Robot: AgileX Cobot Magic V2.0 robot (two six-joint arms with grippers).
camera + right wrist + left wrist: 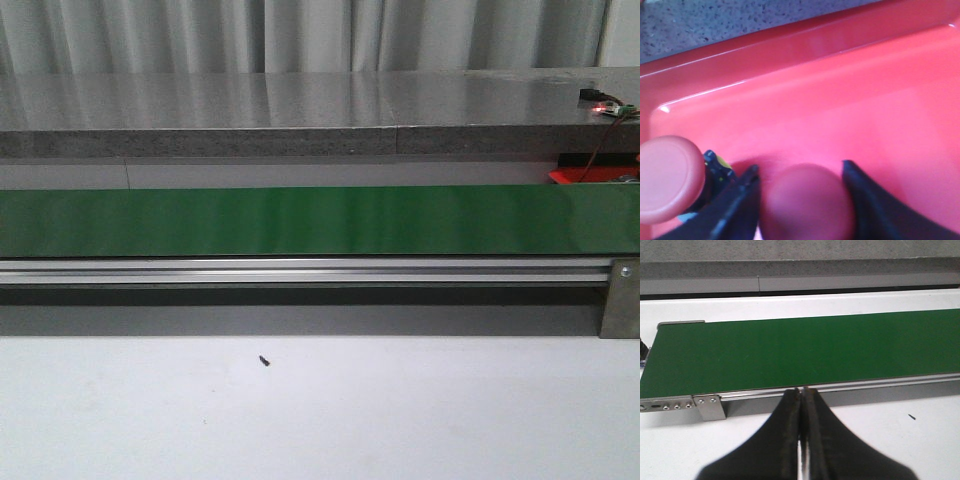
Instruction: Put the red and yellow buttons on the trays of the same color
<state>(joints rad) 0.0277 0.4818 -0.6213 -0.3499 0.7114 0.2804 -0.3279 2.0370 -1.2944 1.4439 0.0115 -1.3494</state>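
In the right wrist view, a red button (807, 205) sits between the fingers of my right gripper (800, 167), low over the floor of the red tray (840, 100). The gripper is open around its round cap. A second red button (667, 177) lies on its side in the same tray, just beside one finger (740, 195). My left gripper (803, 389) is shut and holds nothing. It hovers over the white table at the near rail of the green conveyor belt (805, 350). No yellow button or yellow tray is in view. The front view shows neither gripper.
The green belt (320, 220) runs across the front view with an aluminium rail (300, 270) along its near side. A corner of the red tray (590, 172) shows behind it at the right. A grey stone ledge (300, 110) lies beyond, with a small circuit board (608, 105).
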